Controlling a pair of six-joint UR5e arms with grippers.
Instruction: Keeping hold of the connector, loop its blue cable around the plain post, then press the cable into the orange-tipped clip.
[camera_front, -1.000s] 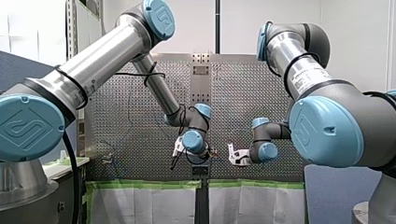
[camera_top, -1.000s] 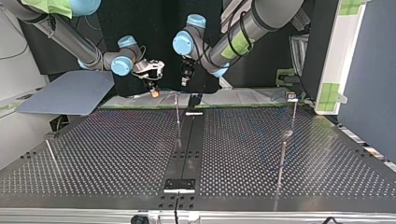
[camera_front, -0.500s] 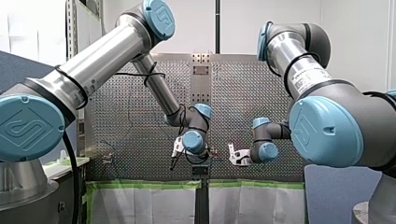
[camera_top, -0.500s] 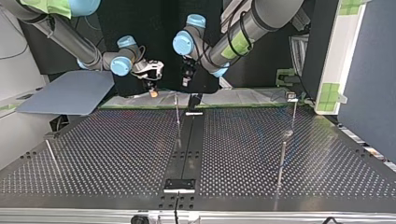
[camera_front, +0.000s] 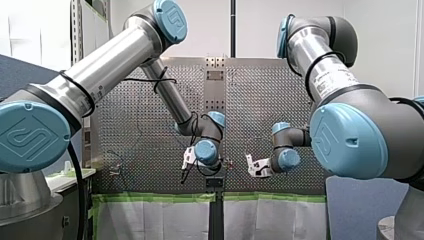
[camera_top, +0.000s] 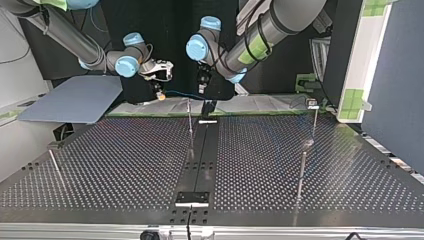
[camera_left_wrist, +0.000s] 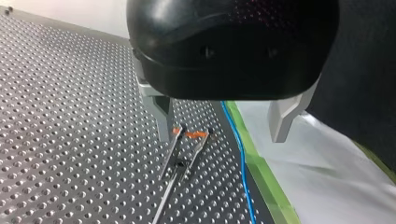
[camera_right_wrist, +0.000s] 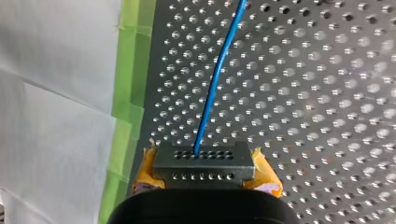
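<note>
Yellow-padded right gripper (camera_right_wrist: 205, 173) clamped on the connector (camera_right_wrist: 204, 161), blue cable (camera_right_wrist: 215, 84) running ahead over the perforated table (camera_right_wrist: 317, 98), left gripper (camera_left_wrist: 223, 127) pointing down, fingers (camera_left_wrist: 161, 114) apart, orange-tipped clip (camera_left_wrist: 189, 134) below between them.

Counts: 2 arms (my left arm (camera_front: 115, 60), my right arm (camera_front: 325, 75)), 2 grippers (left gripper (camera_left_wrist: 222, 135), right gripper (camera_right_wrist: 205, 173)), 1 connector (camera_right_wrist: 204, 164), 1 blue cable (camera_right_wrist: 217, 88). Top view, perforated table (camera_top: 125, 165): 4 upright rods: rod (camera_top: 190, 120) at 12 o'clock, rod (camera_top: 314, 125) at 2, rod (camera_top: 301, 175) at 3, rod (camera_top: 54, 165) at 9. Left wrist view: 1 orange-tipped clip (camera_left_wrist: 189, 134), 2 prongs.
</note>
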